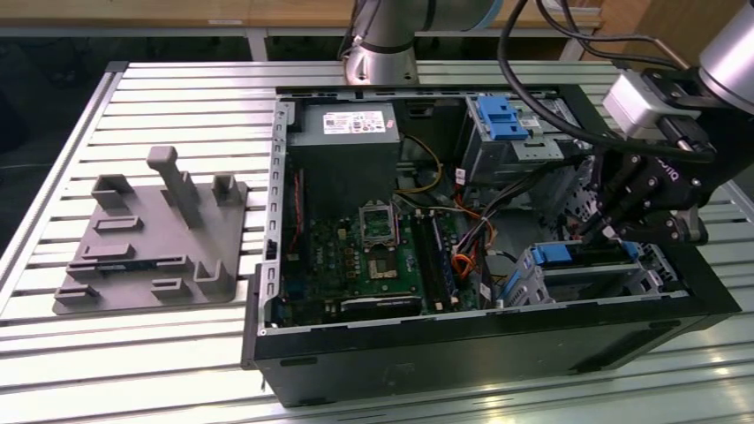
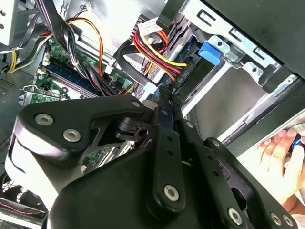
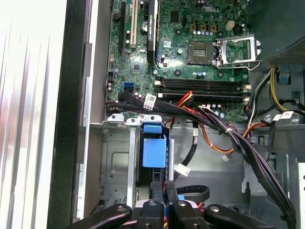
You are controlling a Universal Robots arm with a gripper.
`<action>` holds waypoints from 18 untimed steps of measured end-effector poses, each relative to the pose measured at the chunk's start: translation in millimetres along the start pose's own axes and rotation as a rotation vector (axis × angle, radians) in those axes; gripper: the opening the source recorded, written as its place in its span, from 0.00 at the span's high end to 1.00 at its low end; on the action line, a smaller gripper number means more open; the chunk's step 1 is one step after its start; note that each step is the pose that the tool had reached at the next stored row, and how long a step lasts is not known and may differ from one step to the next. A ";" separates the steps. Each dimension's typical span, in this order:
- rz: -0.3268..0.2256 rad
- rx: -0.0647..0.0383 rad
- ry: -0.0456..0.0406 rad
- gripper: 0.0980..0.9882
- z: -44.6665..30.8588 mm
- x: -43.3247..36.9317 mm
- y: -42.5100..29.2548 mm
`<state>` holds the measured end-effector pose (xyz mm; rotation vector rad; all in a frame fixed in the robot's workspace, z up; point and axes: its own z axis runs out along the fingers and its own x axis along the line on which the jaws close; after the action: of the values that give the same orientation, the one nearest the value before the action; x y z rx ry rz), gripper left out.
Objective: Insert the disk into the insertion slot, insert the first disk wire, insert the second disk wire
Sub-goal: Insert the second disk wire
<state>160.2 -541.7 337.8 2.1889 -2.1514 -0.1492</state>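
Pincer (image 1: 609,231) closing fingers together over a connector beside the insertion slot (image 1: 589,278); the disk (image 1: 585,255) already sitting inside, wire work seemingly underway, unfinished.

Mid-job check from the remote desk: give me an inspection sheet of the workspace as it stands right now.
Surface: slatted metal table carrying the open computer case.
Job's things: disk with its blue carrier sits in the insertion slot near the case's front corner, at the exterior view's right.
Clutter: grey fixture plate with upright posts lies beside the case, at the exterior view's left.
Grippers: gripper shut, fingertips together at the disk's end.
Cables: red, yellow and black wire bundle runs close to the disk; black cables cross the motherboard edge.
Surroundings: a person's hand rests outside the case in the second wrist view.
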 end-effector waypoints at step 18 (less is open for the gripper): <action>0.001 0.000 -0.0001 0.95 3.3 0.8 -0.6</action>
<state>160.4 -542.5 334.4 2.1874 -2.1530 -0.1492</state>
